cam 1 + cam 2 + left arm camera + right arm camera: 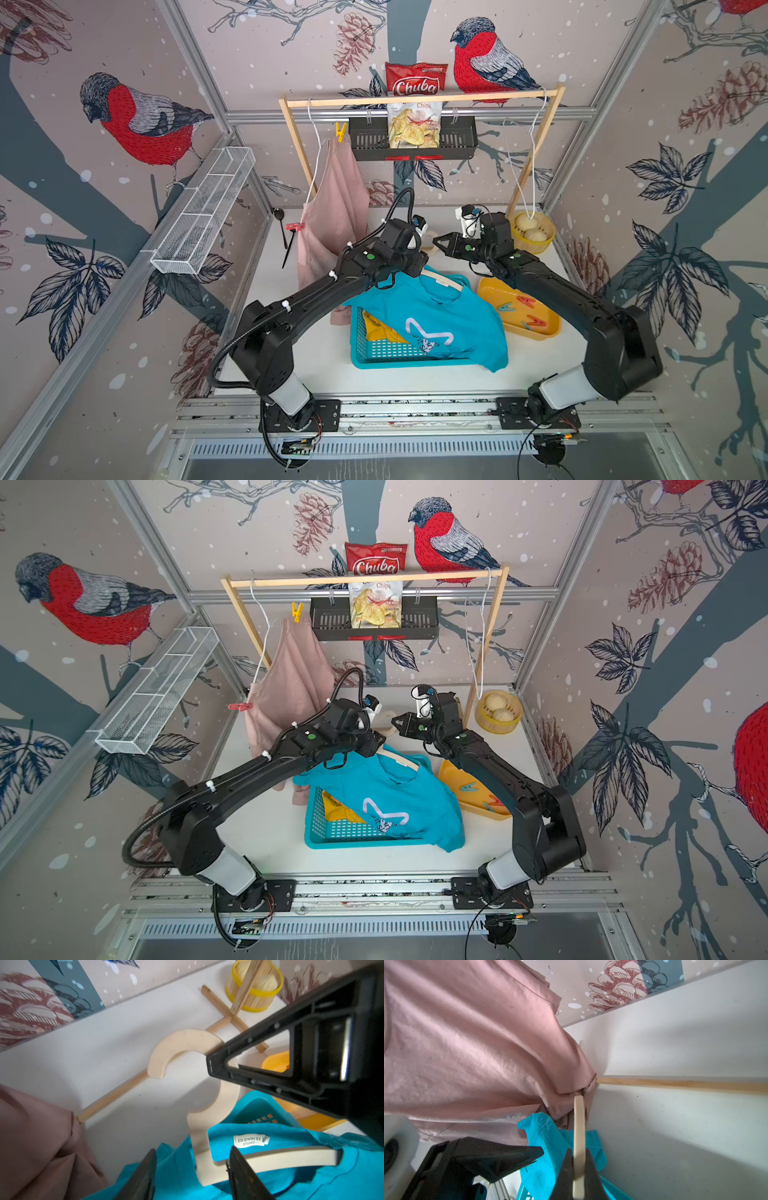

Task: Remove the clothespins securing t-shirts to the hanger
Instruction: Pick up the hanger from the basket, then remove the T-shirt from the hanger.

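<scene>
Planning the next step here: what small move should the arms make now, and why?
Probably move the left gripper in and close it on the wooden hanger. Its jaws stand open at the collar of the teal shirt, while the right gripper is shut on the hanger's hook.

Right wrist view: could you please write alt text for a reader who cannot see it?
The right claw is shut on the thin edge of a wooden hanger, with a teal t-shirt behind it. A hanging pink t-shirt fills much of the picture, beside a white table.
</scene>
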Action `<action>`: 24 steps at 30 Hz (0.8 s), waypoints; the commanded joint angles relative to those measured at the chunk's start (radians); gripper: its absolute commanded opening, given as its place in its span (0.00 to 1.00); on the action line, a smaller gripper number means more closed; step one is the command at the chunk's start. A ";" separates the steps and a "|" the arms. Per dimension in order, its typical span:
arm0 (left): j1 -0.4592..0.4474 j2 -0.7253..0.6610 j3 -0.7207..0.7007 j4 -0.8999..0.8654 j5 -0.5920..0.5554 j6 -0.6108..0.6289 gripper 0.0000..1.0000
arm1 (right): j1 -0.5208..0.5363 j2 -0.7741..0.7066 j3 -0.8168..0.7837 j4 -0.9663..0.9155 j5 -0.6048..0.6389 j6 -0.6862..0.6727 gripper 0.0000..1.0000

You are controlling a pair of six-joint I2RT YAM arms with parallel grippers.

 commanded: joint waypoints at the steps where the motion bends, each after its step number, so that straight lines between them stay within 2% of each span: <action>1: 0.000 -0.079 -0.068 0.151 0.000 -0.039 0.54 | 0.044 -0.059 0.007 -0.057 0.116 -0.059 0.03; 7: -0.005 -0.243 -0.220 0.314 0.049 -0.083 0.54 | 0.144 -0.202 0.018 -0.064 0.259 -0.071 0.00; 12: -0.025 -0.351 -0.296 0.413 0.089 -0.058 0.55 | 0.224 -0.309 0.038 -0.061 0.359 -0.114 0.00; 20: -0.050 -0.387 -0.285 0.443 0.155 -0.056 0.56 | 0.325 -0.370 0.091 -0.102 0.474 -0.190 0.00; 24: -0.052 -0.365 -0.270 0.437 0.158 -0.062 0.50 | 0.383 -0.356 0.122 -0.126 0.518 -0.229 0.00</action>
